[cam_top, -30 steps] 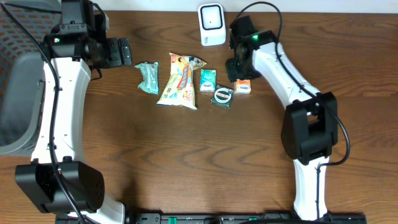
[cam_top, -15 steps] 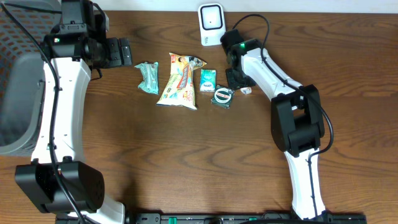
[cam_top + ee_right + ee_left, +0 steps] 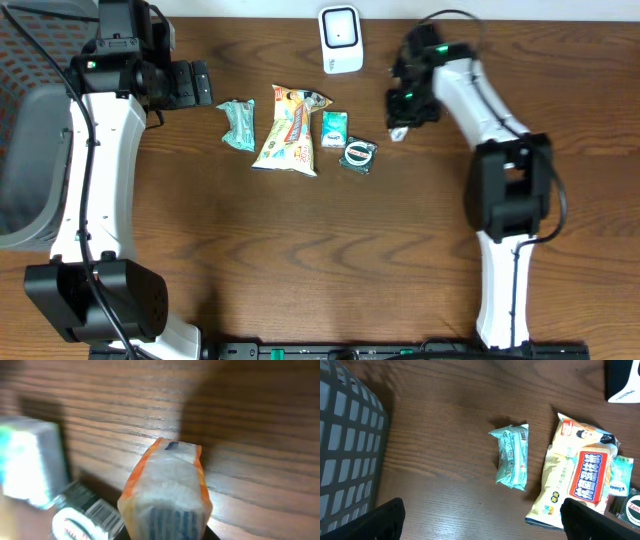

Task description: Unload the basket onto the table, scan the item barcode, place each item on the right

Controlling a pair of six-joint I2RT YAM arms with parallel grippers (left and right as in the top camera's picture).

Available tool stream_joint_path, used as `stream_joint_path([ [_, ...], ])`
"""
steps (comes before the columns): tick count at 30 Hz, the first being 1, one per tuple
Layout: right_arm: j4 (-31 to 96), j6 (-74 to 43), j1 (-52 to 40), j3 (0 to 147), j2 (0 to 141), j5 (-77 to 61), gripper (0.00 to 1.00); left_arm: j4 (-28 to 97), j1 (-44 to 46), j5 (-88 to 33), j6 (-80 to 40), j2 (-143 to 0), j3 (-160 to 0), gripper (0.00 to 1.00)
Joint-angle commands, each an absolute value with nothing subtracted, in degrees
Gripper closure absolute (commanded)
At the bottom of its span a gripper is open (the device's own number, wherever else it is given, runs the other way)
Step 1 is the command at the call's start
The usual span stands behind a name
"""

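Note:
My right gripper (image 3: 404,112) is shut on a small orange-and-white packet (image 3: 397,132), just right of the item row. In the right wrist view the packet (image 3: 167,487) fills the space between the jaws of the right gripper (image 3: 166,532), a blue barcode showing on its near face, above the wood. The white scanner (image 3: 341,40) stands at the table's back edge, left of that gripper. My left gripper (image 3: 196,84) hovers open at the far left with nothing in it; in its wrist view the left gripper (image 3: 482,522) spreads wide with the teal packet and the yellow snack bag ahead.
A teal packet (image 3: 238,124), a yellow snack bag (image 3: 288,130), a small teal box (image 3: 334,128) and a square dark packet with a round label lie in a row. A grey mesh basket (image 3: 30,150) sits at the left edge.
The right gripper has closed on the orange packet. The left arm has not moved.

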State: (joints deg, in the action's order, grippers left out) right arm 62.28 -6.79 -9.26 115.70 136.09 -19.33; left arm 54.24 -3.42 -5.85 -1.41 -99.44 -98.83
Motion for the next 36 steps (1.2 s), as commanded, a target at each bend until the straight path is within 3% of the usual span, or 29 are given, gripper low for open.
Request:
stream_joint_path([
  [1,62.3,1.2,-4.9,114.5,135.7,-40.4,0.94,54.6,-3.3,-5.7,-0.6,-99.3,-98.6,0.02],
  [8,56.2,3.7,0.9,103.7,135.8,-51.2,0.83,54.6,-3.3,-5.7,-0.6,-99.3,-98.6,0.02],
  [13,50.4,-1.5,3.9,96.7,135.8,-44.4,0.63,54.6,-3.3,-5.7,-0.6,-99.3,-98.6,0.02],
  [23,59.6,-0.6,6.9,103.7,135.3,-37.2,0.37,54.6,-3.3,-5.7,-0.6,-99.3,-98.6,0.02],
  [36,60.0,-3.4,2.5,103.7,135.3,-25.9,0.37,54.6,-3.3,-5.7,-0.6,-99.3,-98.6,0.02],
])
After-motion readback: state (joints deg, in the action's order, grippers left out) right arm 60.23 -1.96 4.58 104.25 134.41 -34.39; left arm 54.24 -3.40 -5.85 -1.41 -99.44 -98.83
